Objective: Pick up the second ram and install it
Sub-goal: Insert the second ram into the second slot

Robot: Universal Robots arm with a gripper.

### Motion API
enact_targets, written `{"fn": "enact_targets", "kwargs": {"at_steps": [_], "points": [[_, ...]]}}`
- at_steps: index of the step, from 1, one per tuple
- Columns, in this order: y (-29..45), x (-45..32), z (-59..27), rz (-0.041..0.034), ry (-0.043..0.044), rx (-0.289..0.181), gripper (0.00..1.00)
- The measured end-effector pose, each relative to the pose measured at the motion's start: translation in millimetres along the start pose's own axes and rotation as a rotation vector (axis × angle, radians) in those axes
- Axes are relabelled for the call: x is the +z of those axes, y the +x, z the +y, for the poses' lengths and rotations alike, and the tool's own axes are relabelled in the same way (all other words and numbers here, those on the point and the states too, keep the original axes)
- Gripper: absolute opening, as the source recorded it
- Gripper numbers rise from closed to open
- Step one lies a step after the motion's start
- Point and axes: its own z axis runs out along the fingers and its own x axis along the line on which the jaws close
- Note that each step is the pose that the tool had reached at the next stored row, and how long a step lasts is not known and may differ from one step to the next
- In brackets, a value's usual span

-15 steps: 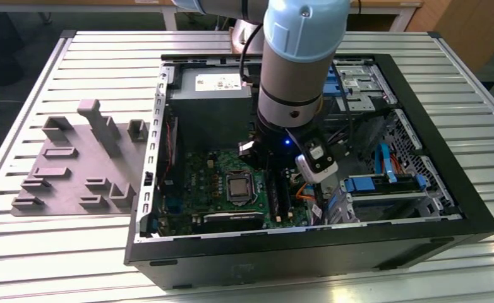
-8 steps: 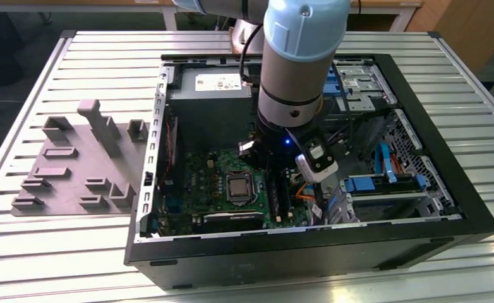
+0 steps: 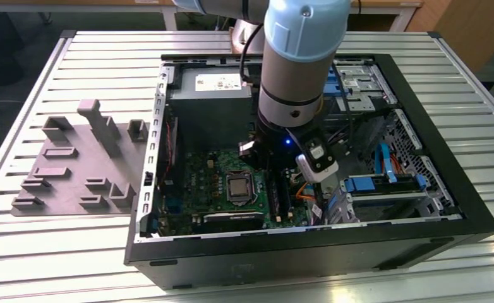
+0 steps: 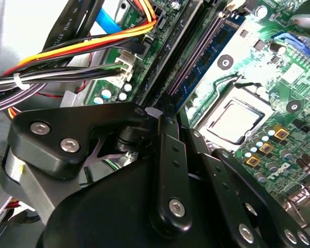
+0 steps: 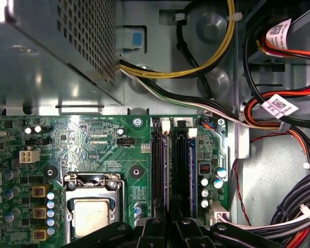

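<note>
Annotator: Gripper [image 3: 272, 172] low inside open PC case [image 3: 314, 252], over motherboard [image 3: 204, 173], just beside CPU socket [image 3: 240, 187]. Case on slatted metal table [image 3: 62, 265].

Checker: Jaws?

Annotator: Nearly closed. Black linkages drawn in close in both wrist views, gripper [image 4: 168, 111] [image 5: 169, 225] right over long black memory slots [image 5: 158, 170]. Tips hidden, grasp unclear.

Checker: Ram location?

Annotator: Ram stick [image 4: 209, 59] with bluish face standing edge-up in a slot, parallel to the slots, beside CPU socket [image 4: 235, 119]. Same stick [image 5: 192, 155] in first wrist view, on the far side of the slots from the socket [image 5: 90, 214]. First or second ram: cannot tell. Touching gripper or not: cannot tell.

Checker: Surroundings?

Annotator: Grey power supply [image 3: 209, 101] at far end of case. Cable bundles [image 5: 279, 108], orange, red, black, beside board. Blue drive bracket [image 3: 373, 184] toward exterior view's right. Grey moulded fixture tray [image 3: 70, 164] on table at exterior view's left, apart from case.
</note>
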Motion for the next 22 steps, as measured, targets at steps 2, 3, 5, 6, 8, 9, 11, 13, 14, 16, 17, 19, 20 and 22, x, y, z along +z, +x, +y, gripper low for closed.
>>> {"fn": "enact_targets", "kwargs": {"at_steps": [2,3,5,6,8,9,11,13,14,16,17,19,20,22], "points": [[0.0,1.2,-0.1,0.0005,-0.001,0.0,0.14],[0.0,1.8,-0.1,0.0007,-0.0019,0.0,0.14],[0.1,2.8,-0.1,0.0012,-0.0026,0.0,0.14],[0.1,2.8,-0.1,0.0013,-0.0026,0.0,0.14],[0.1,2.8,-0.1,0.0015,-0.0024,0.0,0.14],[0.0,2.8,-0.1,0.0014,-0.002,0.0,0.14],[-0.1,2.8,0.0,0.0013,-0.0002,-0.001,0.14],[0.0,2.3,0.1,0.0013,0.0014,-0.001,0.14],[0.0,2.3,0.2,0.0013,0.0017,-0.001,0.14],[0.0,2.1,0.4,0.0012,0.0019,-0.002,0.14],[0.0,2.0,0.5,0.0013,0.0022,-0.002,0.14],[0.0,1.9,0.7,0.0013,0.0026,-0.003,0.14],[0.0,1.9,0.7,0.0013,0.0028,-0.003,0.14],[0.0,1.6,0.9,0.0013,0.0036,-0.003,0.14]]}}
